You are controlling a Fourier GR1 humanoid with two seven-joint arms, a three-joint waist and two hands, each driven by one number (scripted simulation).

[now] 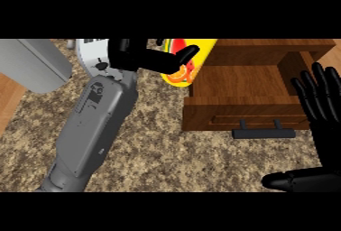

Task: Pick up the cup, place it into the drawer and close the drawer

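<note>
Right hand point(325, 135) rests open by the drawer point(226, 109); left hand point(136, 57) clasps the yellow cup point(205, 47) at its left edge.

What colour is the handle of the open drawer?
Black; the handle shows best in the head view, on the brown wooden drawer.

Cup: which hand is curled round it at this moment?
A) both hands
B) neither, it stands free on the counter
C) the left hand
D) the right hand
C: the left hand has its fingers curled round the yellow cup at the left edge of the open drawer, while the right hand rests open, fingers up, at the view's right edge.
</note>
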